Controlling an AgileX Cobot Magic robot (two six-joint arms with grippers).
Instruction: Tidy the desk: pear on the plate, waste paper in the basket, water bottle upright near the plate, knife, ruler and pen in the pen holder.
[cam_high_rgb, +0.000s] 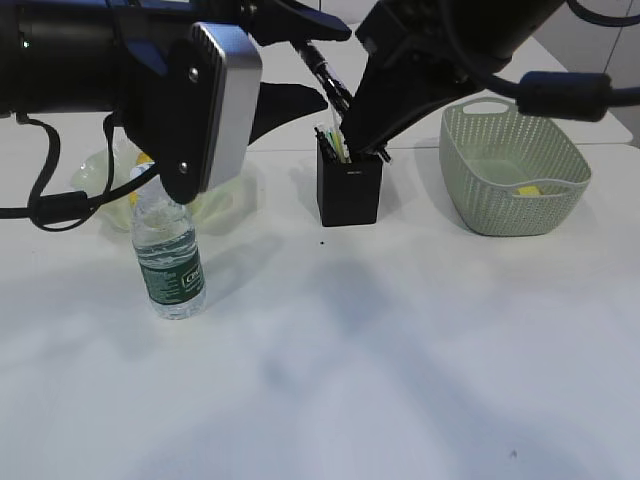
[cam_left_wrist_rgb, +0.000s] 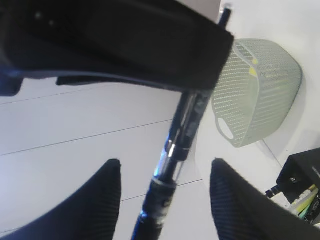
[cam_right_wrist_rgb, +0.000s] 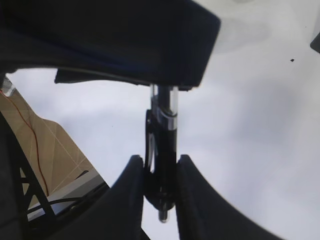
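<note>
Clamping the pen (cam_right_wrist_rgb: 162, 165) between its fingers, the right gripper (cam_right_wrist_rgb: 160, 190) holds it in the air beside the pen holder (cam_high_rgb: 349, 187) — while the left gripper (cam_left_wrist_rgb: 165, 200) stands released, its fingers (cam_left_wrist_rgb: 97, 205) spread on either side of the same pen without touching it. In the exterior view the two grippers meet closely above the holder. The risk, by this look, is a collision between them, or the pen tilting in the grip and striking the holder's rim instead of dropping in. The water bottle (cam_high_rgb: 168, 255) stands upright near the plate (cam_high_rgb: 100, 175); a careless left-arm swing could topple it.
</note>
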